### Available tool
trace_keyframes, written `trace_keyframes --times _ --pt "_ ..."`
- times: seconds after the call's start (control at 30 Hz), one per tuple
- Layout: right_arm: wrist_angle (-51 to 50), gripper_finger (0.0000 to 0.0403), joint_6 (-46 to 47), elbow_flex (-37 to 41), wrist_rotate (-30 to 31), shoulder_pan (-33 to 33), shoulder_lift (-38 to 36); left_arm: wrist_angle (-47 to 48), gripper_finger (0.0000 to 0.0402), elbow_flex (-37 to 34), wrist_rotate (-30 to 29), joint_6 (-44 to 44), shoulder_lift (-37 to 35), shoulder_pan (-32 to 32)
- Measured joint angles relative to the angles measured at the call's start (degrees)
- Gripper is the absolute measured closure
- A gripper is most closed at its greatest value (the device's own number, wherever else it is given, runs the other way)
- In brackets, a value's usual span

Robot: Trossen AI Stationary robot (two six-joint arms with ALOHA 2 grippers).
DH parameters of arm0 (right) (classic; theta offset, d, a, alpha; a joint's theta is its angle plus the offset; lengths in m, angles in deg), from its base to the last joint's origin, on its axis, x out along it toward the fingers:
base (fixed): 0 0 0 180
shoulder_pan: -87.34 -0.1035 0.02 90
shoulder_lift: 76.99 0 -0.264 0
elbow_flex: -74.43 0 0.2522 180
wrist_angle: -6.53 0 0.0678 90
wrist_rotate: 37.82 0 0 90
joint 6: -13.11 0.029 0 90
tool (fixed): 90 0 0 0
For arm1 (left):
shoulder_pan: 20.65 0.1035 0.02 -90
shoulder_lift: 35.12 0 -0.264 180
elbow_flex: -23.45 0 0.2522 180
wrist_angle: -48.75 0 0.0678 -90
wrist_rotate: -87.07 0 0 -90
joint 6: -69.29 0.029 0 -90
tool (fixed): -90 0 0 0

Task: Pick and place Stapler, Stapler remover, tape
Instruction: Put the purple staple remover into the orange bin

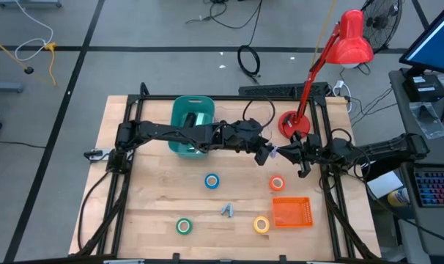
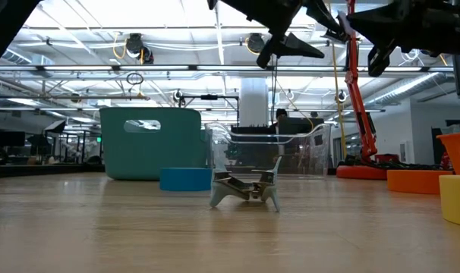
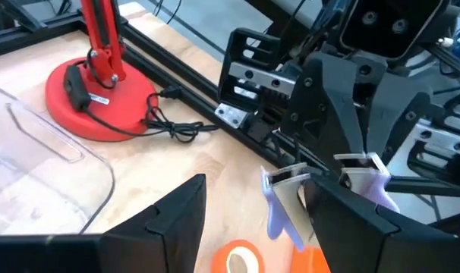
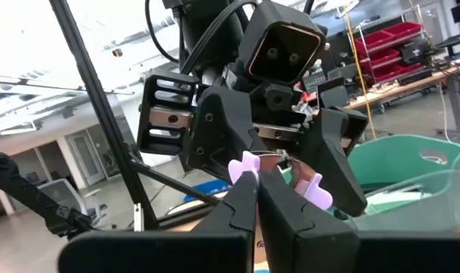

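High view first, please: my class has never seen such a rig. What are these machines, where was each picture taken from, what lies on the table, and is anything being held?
These are two robot arms bolted to a wooden table. One camera looks straight down, one sits at table height, and one rides on each wrist.

On the table lie four tape rolls: blue, orange-red, green and yellow. There is also a grey staple remover, an orange basket, a teal bin and a red lamp.

Above the table the arms meet. The right gripper is shut on a lilac staple remover. The left gripper is open, with a finger either side of it. I cannot tell whether they touch it.
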Motion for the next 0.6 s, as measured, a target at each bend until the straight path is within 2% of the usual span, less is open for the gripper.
trace_keyframes --times 0.4,0.5,0.6 --pt "-0.45 0.0403 0.02 0.0 0.09 -0.02 -0.02 3.49 0.0176 -0.02 3.22 1.34 -0.62 0.07" --pt "0.56 0.0403 0.03 0.0 1.35 -0.02 -0.11 4.15 0.0176 -0.04 2.98 1.72 -1.73 0.07" --pt "1.75 0.0403 -0.17 -0.15 5.37 0.29 -0.23 6.56 0.0176 -0.38 4.94 1.75 -3.05 -0.65"
